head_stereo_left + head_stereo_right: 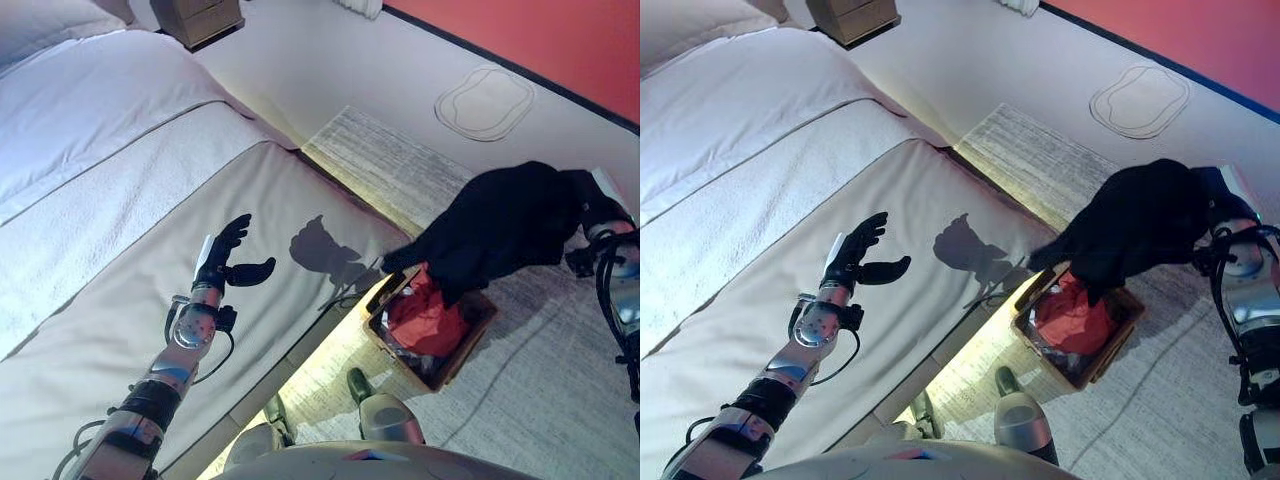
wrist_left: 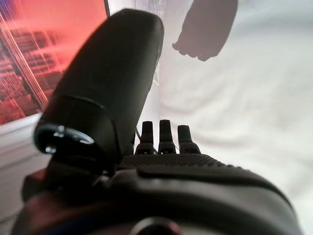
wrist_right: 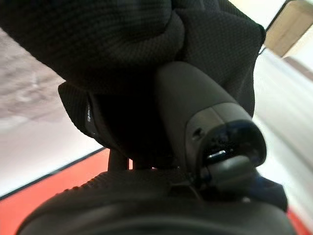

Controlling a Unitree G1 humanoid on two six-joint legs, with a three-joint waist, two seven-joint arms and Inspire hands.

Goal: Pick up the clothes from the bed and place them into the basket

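Note:
My right hand (image 1: 598, 215) is shut on a black garment (image 1: 500, 225) and holds it in the air above the wooden basket (image 1: 482, 330) on the floor beside the bed. In the right wrist view the thumb (image 3: 195, 122) presses into the black knit cloth (image 3: 122, 44). A red garment (image 1: 425, 315) lies in the basket. My left hand (image 1: 228, 255) is open and empty above the bare beige bed cover (image 1: 120, 300); its straight fingers (image 2: 166, 134) show in the left wrist view.
A white blanket (image 1: 80, 130) covers the head of the bed. A wooden nightstand (image 1: 200, 18) stands at the far end. A pale rug (image 1: 540, 380) lies under the basket, and a red wall (image 1: 540, 40) runs along the far right.

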